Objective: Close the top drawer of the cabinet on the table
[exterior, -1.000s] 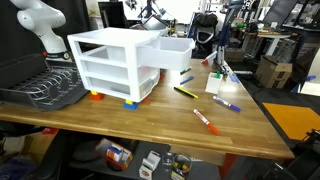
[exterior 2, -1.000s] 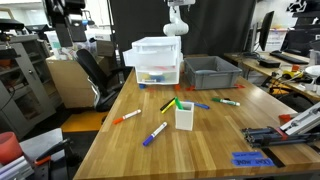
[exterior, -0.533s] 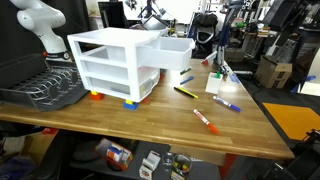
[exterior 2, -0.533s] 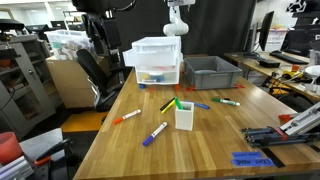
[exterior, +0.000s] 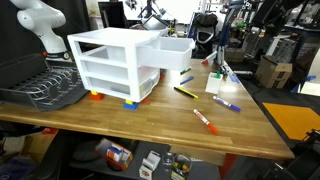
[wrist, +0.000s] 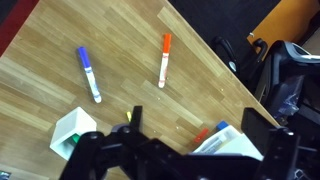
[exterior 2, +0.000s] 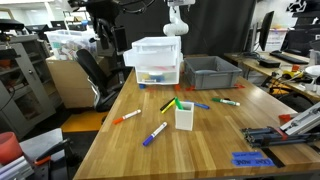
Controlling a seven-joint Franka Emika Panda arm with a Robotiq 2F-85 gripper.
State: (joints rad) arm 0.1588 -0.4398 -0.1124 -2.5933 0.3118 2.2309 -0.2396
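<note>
Gripper (wrist: 178, 152) jaws seem spread, hanging above the table (wrist: 130, 100), a blue marker (wrist: 89, 73) left of an orange marker (wrist: 164, 58); in an exterior view the cabinet (exterior: 105, 60) stands leftward, the top drawer (exterior: 172, 50) pulled out to its right.

In both exterior views I see my arm (exterior: 38, 22) only as dark links and the gripper, reaching in from the top. In the wrist view the gripper (wrist: 178, 150) hangs high above the table (wrist: 60, 40), facing down, its dark jaws spread wide apart.
</note>
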